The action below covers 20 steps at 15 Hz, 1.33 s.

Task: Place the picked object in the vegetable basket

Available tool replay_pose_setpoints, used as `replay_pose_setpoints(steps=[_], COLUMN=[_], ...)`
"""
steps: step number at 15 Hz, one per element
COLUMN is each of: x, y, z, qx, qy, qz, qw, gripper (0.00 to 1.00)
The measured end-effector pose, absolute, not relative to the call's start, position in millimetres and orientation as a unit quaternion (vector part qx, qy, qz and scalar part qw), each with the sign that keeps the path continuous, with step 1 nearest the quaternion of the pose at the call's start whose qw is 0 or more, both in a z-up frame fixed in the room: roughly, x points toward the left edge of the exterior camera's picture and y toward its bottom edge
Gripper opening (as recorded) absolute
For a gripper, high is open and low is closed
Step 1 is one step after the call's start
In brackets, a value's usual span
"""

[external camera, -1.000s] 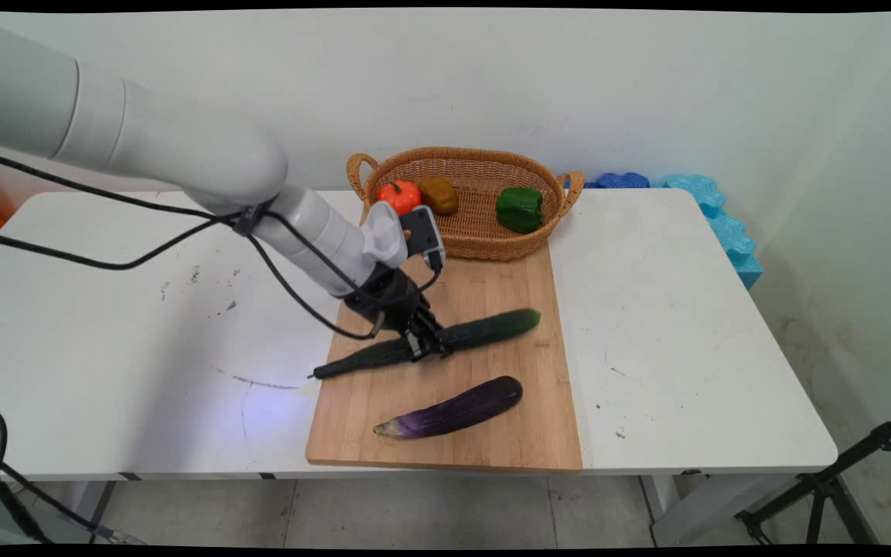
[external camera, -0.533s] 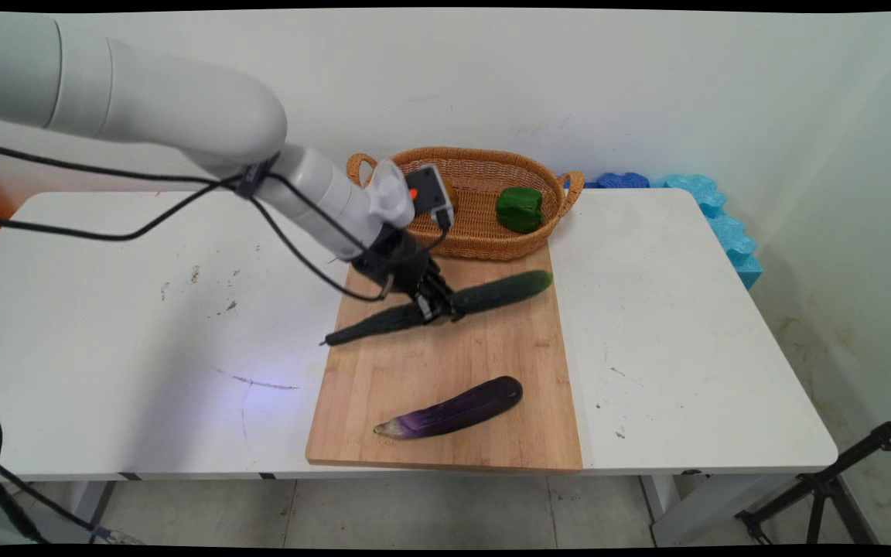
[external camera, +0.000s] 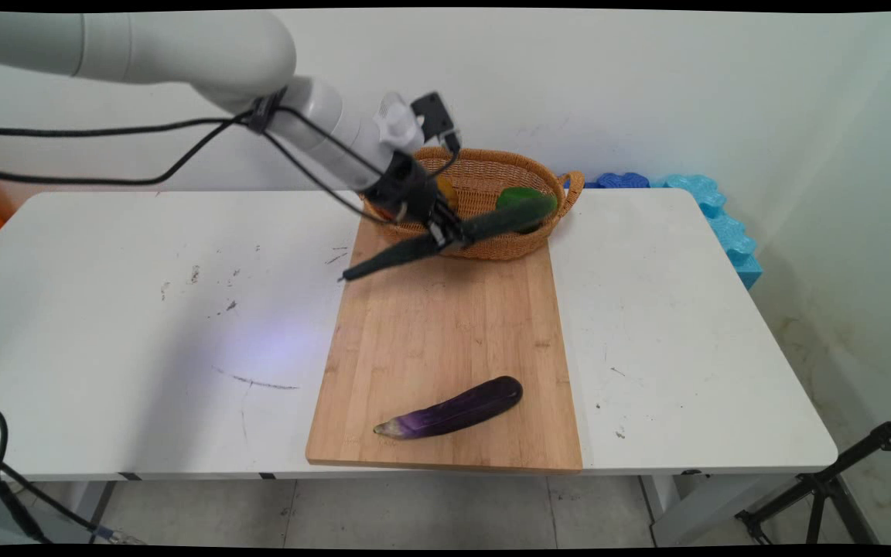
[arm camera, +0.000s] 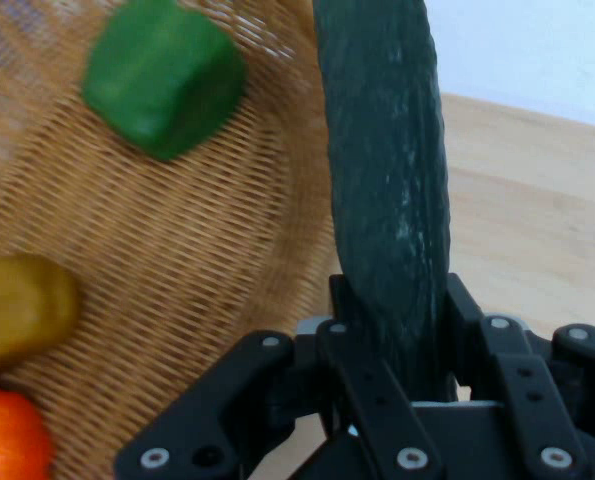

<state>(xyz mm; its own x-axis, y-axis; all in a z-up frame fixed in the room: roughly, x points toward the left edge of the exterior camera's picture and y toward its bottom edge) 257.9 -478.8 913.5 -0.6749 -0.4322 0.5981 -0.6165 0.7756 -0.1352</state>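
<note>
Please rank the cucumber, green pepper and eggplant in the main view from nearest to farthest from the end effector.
1. Cucumber: clamped in the end effector, lifted at the basket's front.
2. Green pepper: in the basket, just behind.
3. Eggplant: on the board's near end.

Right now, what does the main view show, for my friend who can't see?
The gripper holds a cucumber in the air beside a wicker basket. An eggplant lies on the wooden cutting board.

woven wicker basket (external camera: 492, 174), matt wooden board (external camera: 445, 363)
</note>
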Motion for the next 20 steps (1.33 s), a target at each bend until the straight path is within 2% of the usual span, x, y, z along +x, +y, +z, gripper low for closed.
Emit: replay_pose_setpoints(steps=[6, 11, 18, 19, 20], x=[273, 284, 290, 291, 292], y=[-535, -576, -601, -603, -606], z=[921, 911, 896, 894, 891], qx=[0.297, 0.300, 0.298, 0.297, 0.295], qy=[-0.890, -0.887, -0.889, -0.889, -0.890], qz=[0.207, 0.227, 0.234, 0.235, 0.235], qw=[0.277, 0.268, 0.257, 0.256, 0.255], gripper=[0.00, 0.00, 0.00, 1.00, 1.00])
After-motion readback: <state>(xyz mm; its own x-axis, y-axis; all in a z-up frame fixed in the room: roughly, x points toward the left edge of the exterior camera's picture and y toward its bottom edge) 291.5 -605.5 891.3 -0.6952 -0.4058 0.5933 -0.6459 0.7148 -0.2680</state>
